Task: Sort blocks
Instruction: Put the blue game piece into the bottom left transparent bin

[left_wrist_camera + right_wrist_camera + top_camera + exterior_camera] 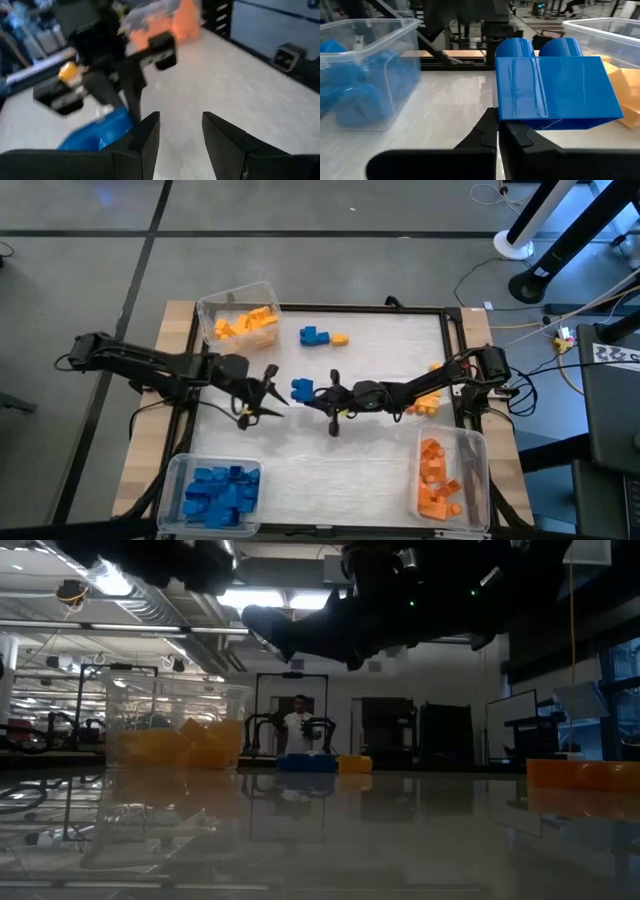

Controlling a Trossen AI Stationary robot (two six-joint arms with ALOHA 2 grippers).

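Right arm has a blue brick, blue bin is the target

Left gripper (268, 392) hovers mid-table, fingers partly apart and empty; beside it the right gripper (318, 393) is pinched shut on the lower edge of a blue block (302, 388), lifted clear; next call, I'd say: hand it over to the left gripper, which closes on it before the right one releases; loose blocks (322, 336) wait at the back

**Four eyes on my workspace**

Overhead, one camera looks straight down on the whole surface (330, 450) and both my arms. Another sits right at surface level, facing across into the room, close under my arms. My left wrist camera looks past my left hand (180, 132) toward my right arm. My right wrist camera sits tight on the blue block (555, 90), which the overhead also catches mid-surface.
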